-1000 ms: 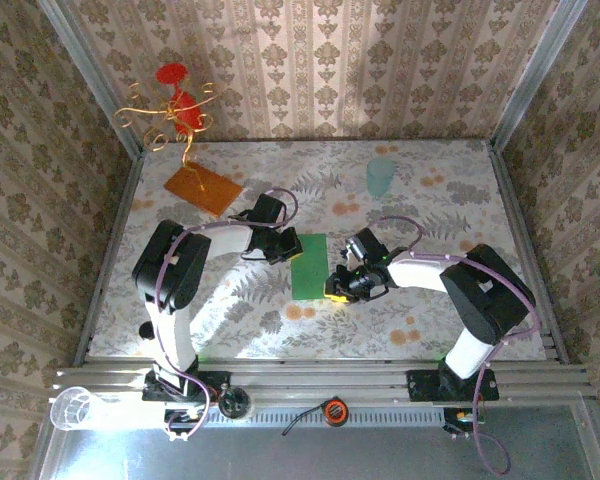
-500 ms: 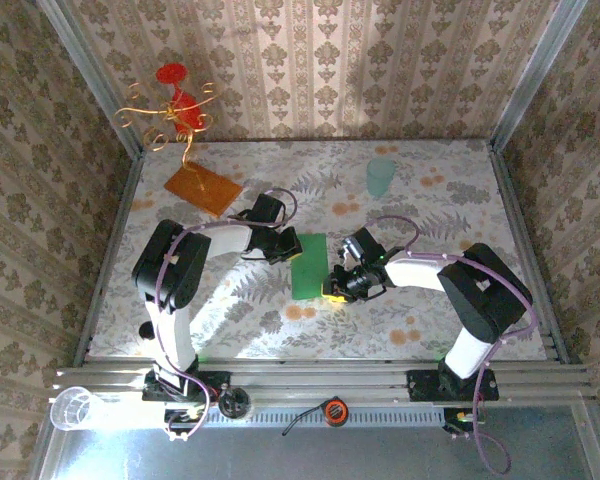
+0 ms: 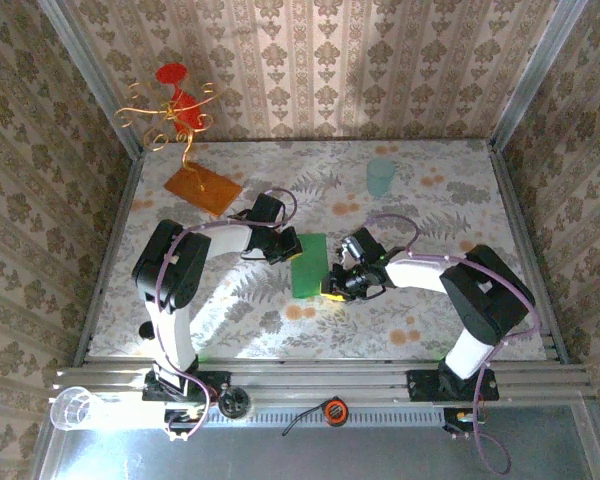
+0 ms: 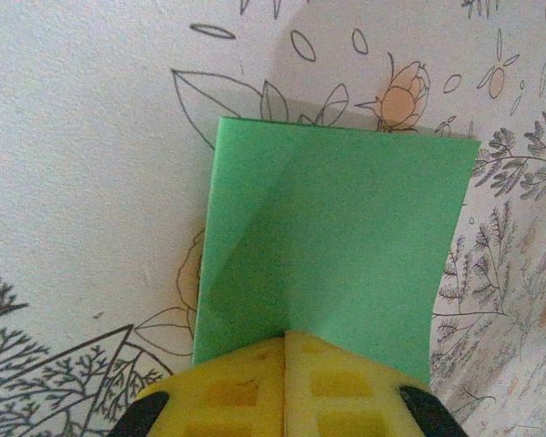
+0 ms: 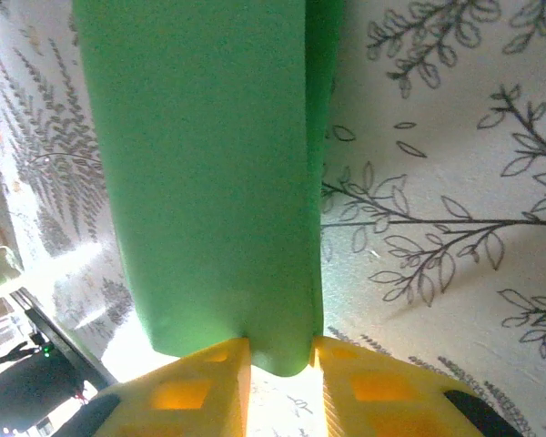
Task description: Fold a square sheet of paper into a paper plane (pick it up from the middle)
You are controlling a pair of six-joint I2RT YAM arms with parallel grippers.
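Note:
The green sheet of paper lies on the flowered table as a folded upright rectangle. In the left wrist view a slanted shadow edge falls across the paper. My left gripper is shut, its yellow fingertips pressed together on the paper's upper left edge. My right gripper is at the paper's lower right corner. In the right wrist view the paper's rounded, curled end bulges between the two fingers, which touch it on both sides.
An orange-brown board lies at the back left, below a red and gold wire ornament. A teal cup stands at the back right. A clear cup sits on the front rail. Patterned walls close in three sides.
My right gripper has edged slightly left along the paper's lower right corner. The left arm and the paper have stayed where they were.

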